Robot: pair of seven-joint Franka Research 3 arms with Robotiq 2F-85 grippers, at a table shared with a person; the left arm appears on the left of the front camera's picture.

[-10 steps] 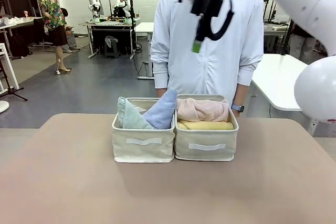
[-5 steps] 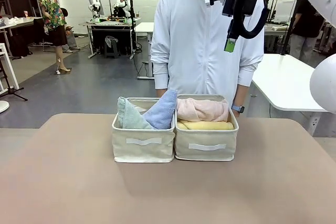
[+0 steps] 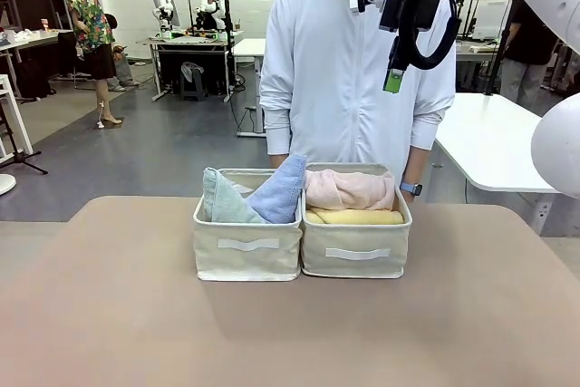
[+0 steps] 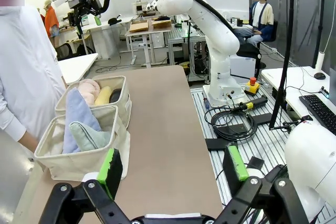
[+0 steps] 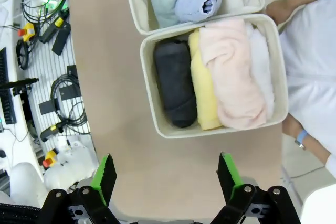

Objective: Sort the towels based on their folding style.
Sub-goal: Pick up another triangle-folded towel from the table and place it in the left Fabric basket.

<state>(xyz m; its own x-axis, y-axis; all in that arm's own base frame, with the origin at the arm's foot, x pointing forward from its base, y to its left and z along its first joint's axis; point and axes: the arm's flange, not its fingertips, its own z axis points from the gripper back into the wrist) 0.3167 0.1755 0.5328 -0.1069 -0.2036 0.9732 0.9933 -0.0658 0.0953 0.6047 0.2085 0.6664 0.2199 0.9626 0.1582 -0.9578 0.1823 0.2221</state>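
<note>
We count two beige fabric bins touching side by side on the tan bench point(image 3: 109, 314), and six soft terry towels in them. The left bin point(image 3: 247, 256) holds two folded cones, the sage-green towel point(image 3: 222, 206) and the light-blue towel point(image 3: 279, 192). The right bin point(image 3: 355, 256) holds four cylinders packed side by side: the dark grey towel point(image 5: 176, 82), yellow towel point(image 5: 203, 85), pale pink towel point(image 5: 233, 74) and white towel point(image 5: 261, 66). Our left gripper point(image 4: 176, 163) is spread wide with nothing between its fingers, near the bench's end. Behind the bins stands a person point(image 3: 358, 70) in white. Our right gripper point(image 5: 165, 174) hangs high above the bins, also spread apart and bare.
</note>
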